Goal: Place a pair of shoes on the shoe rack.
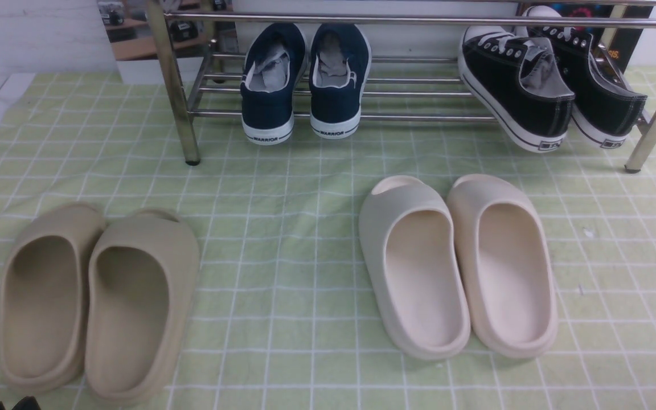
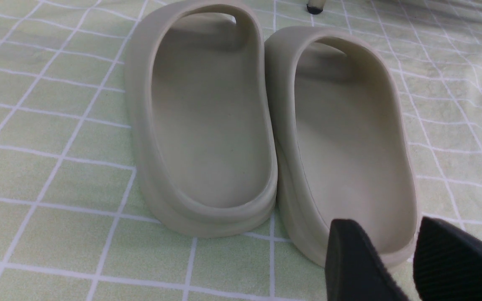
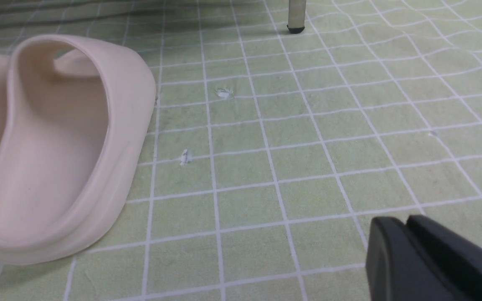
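Black sneakers [image 1: 550, 85] sat tilted on rack [image 1: 328, 117], upper right; left gripper [image 2: 412, 259] slightly parted, right gripper [image 3: 408, 234] nearly closed, both empty; next: straighten pair.

Pair of shoes [image 1: 550, 85]: black canvas, white stitching, white laces, white toe caps, white soles with a black stripe, grey lining.
Shoe rack [image 1: 180, 91]: shiny chrome bars, brassy-silver legs.
Navy sneakers [image 1: 305, 80]: dark blue, white soles, black heel lettering.
Left slides [image 1: 97, 299]: dull beige.
Right slides [image 1: 459, 265]: pale cream.
Cloth [image 1: 282, 239]: light green, white grid lines.
Gripper fingers [image 2: 354, 263]: matt black.
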